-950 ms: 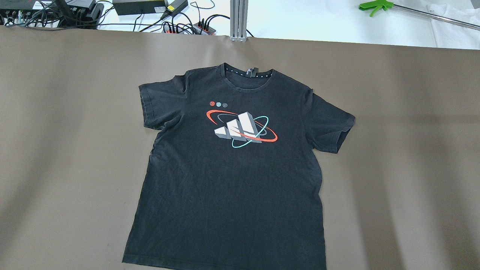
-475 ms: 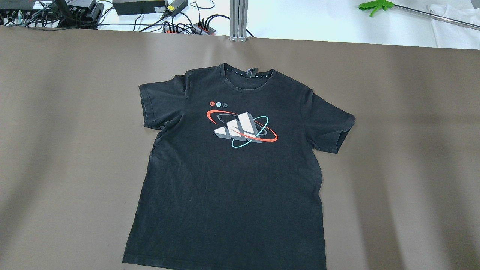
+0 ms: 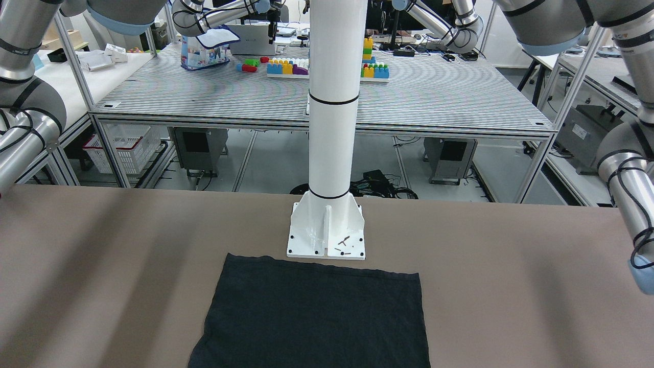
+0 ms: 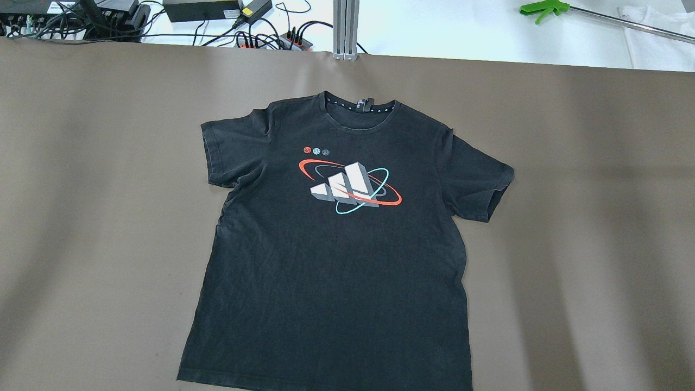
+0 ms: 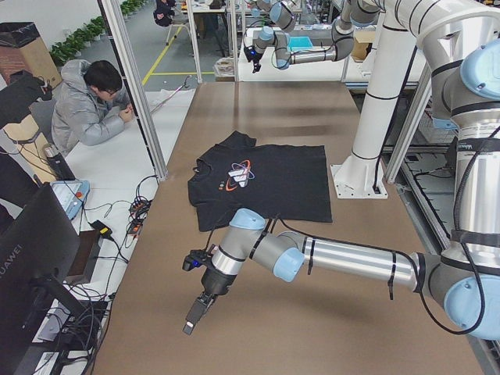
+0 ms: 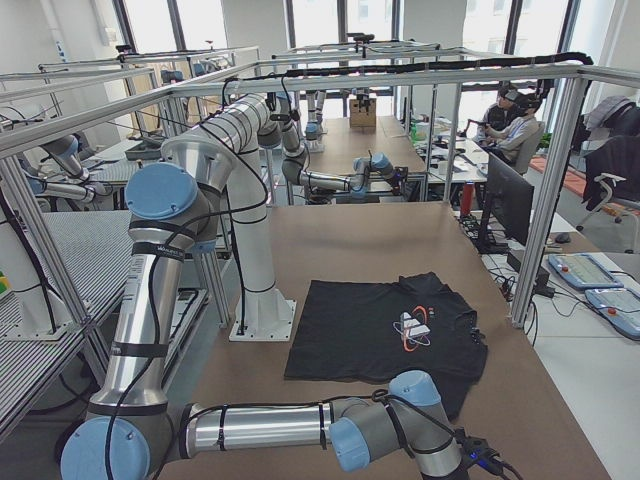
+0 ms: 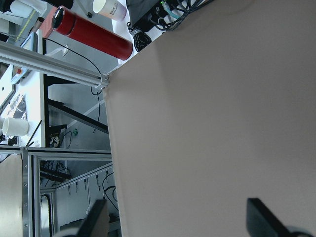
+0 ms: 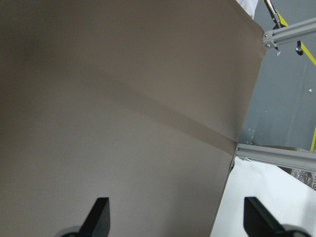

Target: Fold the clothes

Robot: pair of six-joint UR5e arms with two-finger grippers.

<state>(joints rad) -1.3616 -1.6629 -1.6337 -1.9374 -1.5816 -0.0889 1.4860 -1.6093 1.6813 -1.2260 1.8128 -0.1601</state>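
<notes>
The left gripper (image 7: 180, 219) hung over bare table (image 4: 81, 217), well left of the shirt (image 4: 336, 255), fingers spread wide and holding nothing. The shirt lay flat mid-table, print up, collar far, hem near, with nothing touching it. The right gripper (image 8: 178, 217) hung well to the right, likewise spread and empty. Folding had not begun. To start well, each arm should come in from its own side and pinch both layers at a shoulder and hem corner. The left sleeve (image 4: 222, 152) looked slightly rucked, though the overhead view was too coarse to be sure; smoothing it first would keep the fold square.
</notes>
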